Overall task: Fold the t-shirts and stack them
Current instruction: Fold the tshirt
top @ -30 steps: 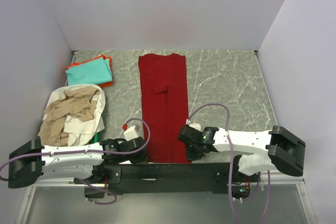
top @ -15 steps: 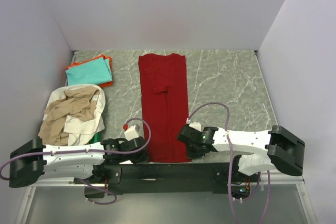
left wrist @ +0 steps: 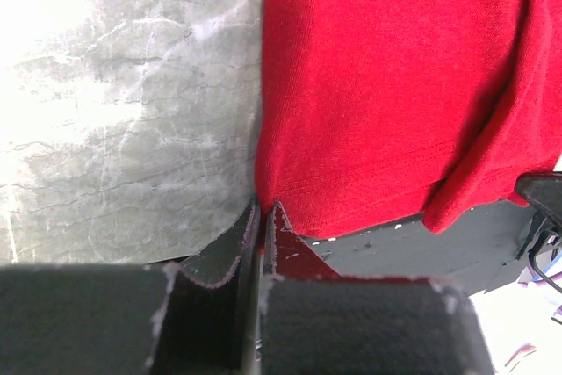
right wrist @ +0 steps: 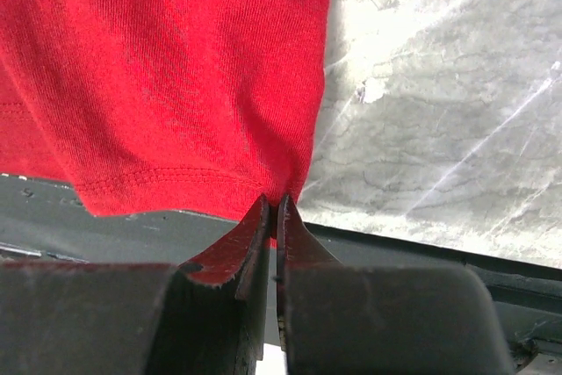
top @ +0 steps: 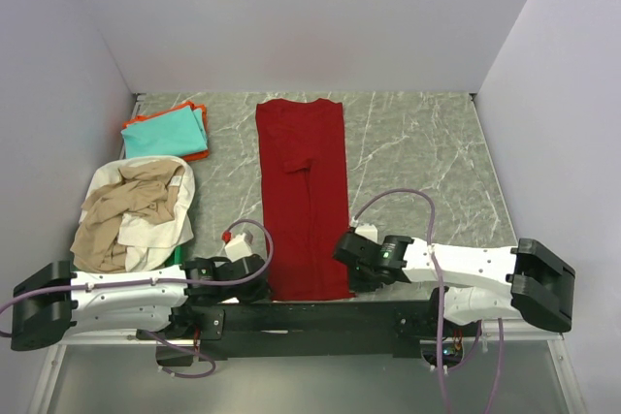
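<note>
Dark red shirt (top: 303, 196): plain, one solid colour, centre of table. Teal shirt (top: 167, 133) on orange shirt (top: 197, 155), both plain, far left corner. Beige shirt (top: 121, 215) and white shirt (top: 167, 232), plain, left edge. Green tray (top: 178, 255). Table (top: 417, 152): grey marble pattern, white veins. Arms (top: 466, 264) white and black; cables (top: 396, 191) purple.

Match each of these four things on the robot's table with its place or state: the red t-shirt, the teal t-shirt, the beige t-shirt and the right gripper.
Column one:
1. red t-shirt
2. teal t-shirt
3. beige t-shirt
4. right gripper

Column two:
a. crumpled in a heap, near left
b. shut on a hem corner of red cloth
c. spread flat down the middle of the table
d. folded at the far left, on an orange t-shirt

Pairs: 1-c, 2-d, 3-a, 4-b.
</note>
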Controlling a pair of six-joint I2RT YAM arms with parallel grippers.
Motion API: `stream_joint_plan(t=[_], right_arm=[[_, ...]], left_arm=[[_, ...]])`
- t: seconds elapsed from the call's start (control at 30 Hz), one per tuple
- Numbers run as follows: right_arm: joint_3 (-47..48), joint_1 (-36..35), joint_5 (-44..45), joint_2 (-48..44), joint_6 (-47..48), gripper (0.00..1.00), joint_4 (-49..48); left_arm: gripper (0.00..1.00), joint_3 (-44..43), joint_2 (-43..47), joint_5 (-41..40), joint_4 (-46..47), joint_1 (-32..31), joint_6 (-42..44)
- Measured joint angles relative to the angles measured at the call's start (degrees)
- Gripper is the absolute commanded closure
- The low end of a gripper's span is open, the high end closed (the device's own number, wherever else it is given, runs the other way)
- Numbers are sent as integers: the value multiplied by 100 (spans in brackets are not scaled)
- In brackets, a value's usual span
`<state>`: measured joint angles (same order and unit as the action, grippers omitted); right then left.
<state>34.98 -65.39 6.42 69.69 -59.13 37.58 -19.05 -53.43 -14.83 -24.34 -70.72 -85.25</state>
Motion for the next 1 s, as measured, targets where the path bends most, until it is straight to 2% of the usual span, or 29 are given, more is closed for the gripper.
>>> stream_joint_plan(t=[0.53,1.0], right_arm=[[-341,0,-170,-245,-170,94,-160],[-354,0,-197,-422,-256,95,-149]], left_arm=[[100,81,389,-15,-413,-146,-212],[100,11,573,-343,-793,-619,-605]])
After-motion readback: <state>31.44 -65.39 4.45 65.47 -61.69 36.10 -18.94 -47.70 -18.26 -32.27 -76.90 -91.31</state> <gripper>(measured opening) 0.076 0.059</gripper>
